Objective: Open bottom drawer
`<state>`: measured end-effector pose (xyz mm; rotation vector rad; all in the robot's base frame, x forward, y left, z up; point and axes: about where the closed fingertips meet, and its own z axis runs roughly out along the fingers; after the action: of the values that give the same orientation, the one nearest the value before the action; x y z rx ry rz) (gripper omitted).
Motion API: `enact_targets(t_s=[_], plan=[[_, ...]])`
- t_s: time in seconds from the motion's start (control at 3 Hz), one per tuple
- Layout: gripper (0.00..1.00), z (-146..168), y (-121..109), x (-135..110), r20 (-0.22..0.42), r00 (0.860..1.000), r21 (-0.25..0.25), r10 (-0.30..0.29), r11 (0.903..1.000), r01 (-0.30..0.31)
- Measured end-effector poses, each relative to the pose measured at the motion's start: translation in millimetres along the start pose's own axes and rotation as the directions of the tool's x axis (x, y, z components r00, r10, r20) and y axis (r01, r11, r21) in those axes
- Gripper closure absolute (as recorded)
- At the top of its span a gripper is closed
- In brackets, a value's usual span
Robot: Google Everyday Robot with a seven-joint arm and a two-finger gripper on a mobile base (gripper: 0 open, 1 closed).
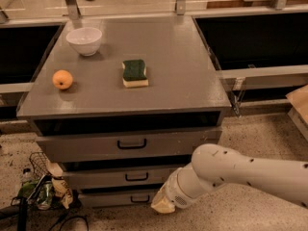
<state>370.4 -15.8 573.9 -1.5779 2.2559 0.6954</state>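
Bottom drawer (108, 199), lowest of three fronts, judged stiff yet free-sliding, best taken by its small black handle (139, 198); my gripper (163, 205) hung just beside it, spread or pressed together I could not tell.

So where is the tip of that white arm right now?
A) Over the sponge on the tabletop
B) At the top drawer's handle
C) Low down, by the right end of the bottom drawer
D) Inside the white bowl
C: the end effector sits near the floor at the right end of the bottom drawer, just right of its small black handle.
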Motion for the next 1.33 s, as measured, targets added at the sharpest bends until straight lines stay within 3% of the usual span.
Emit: enact_targets(t_s=[0.33,1.0,1.33], plan=[[1.0,69.6,-33.8,11.1,0.073,0.997,0.01,0.038,0.9992,-0.039],[1.0,73.9,-34.5,12.4,0.057,0.998,0.021,0.04,0.9989,-0.041],[1.0,96.8,-25.1,38.1,-0.004,0.999,0.047,0.053,0.9975,-0.053]])
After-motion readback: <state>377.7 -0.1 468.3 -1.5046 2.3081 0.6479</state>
